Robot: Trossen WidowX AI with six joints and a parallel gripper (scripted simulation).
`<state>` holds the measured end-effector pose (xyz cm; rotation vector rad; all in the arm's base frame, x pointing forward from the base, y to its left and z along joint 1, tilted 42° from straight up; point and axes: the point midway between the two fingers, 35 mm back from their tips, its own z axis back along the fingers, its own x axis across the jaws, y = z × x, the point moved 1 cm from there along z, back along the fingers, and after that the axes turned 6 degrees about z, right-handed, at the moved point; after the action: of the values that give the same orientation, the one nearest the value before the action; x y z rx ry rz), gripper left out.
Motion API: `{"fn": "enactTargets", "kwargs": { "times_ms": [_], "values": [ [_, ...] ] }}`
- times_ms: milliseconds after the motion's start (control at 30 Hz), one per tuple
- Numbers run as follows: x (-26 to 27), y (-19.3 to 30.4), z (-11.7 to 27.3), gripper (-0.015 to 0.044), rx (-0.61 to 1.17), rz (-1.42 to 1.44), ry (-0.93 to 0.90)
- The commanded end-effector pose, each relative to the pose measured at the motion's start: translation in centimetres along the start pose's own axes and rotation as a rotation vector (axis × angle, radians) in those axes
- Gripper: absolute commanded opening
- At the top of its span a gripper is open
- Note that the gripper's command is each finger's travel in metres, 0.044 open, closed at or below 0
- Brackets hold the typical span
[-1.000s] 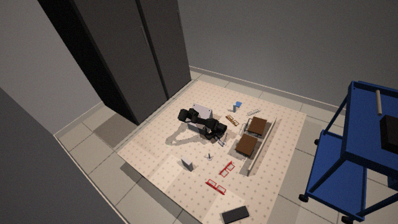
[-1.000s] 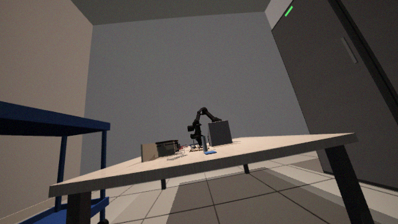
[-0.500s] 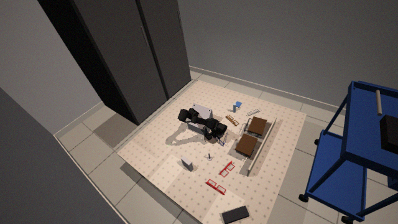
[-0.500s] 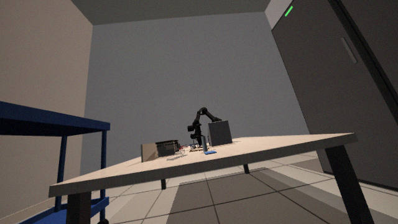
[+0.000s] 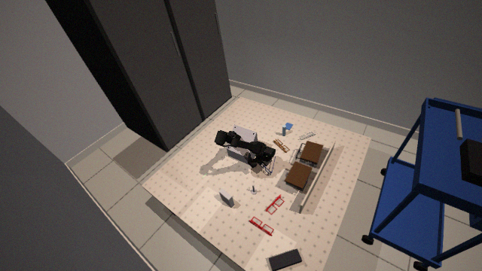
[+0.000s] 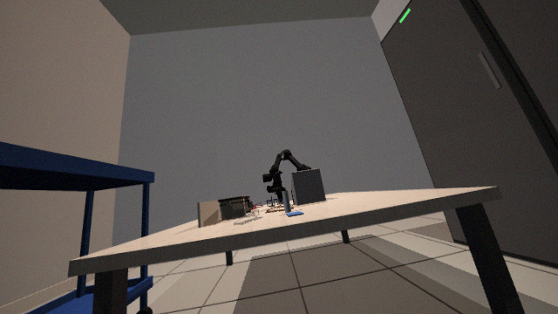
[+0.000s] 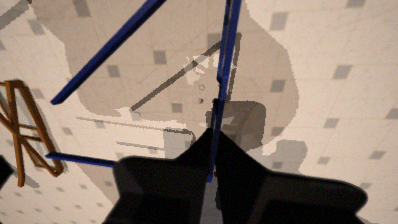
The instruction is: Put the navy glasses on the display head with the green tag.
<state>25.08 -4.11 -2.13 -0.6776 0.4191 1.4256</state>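
The navy glasses (image 5: 273, 165) (image 6: 270, 201) (image 7: 226, 60) are held by the front frame in my gripper (image 5: 265, 169) (image 7: 212, 132), which is shut on them. In the wrist view, both temples stretch out to the left, and the shadow lies apart from the frame, so the glasses are off the table. Two brown-topped blocks (image 5: 312, 152) (image 5: 298, 175), which look like the display heads, stand to the right of the gripper in the top view. Their faces, noses and the green tag cannot be made out. The gripper is not over either block.
Brown glasses (image 5: 281, 145) (image 7: 19, 131) lie beside the arm. Two red glasses (image 5: 275, 204) (image 5: 261, 226), pale glasses (image 5: 307, 135), a blue-grey cylinder (image 5: 284, 130), a small upright stand (image 5: 254, 190), a grey block (image 5: 227, 198) and a dark case (image 5: 285, 260) are also on the table. A low panel (image 5: 318, 176) stands behind the blocks.
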Motion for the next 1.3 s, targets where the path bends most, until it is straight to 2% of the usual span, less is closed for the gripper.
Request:
{"fn": "enactTargets", "kwargs": {
  "times_ms": [0,400,667,1267],
  "values": [
    [0.3,-0.6,2.1,0.0000,-0.017,-0.013,-0.012],
    [0.5,-0.2,8.5,0.0000,-0.019,-0.014,-0.005],
    [-0.4,-0.9,8.7,0.0000,-0.013,-0.014,-0.015],
    [-9.4,-4.5,8.4,0.0000,-0.005,-0.018,-0.051]
  ]
}}
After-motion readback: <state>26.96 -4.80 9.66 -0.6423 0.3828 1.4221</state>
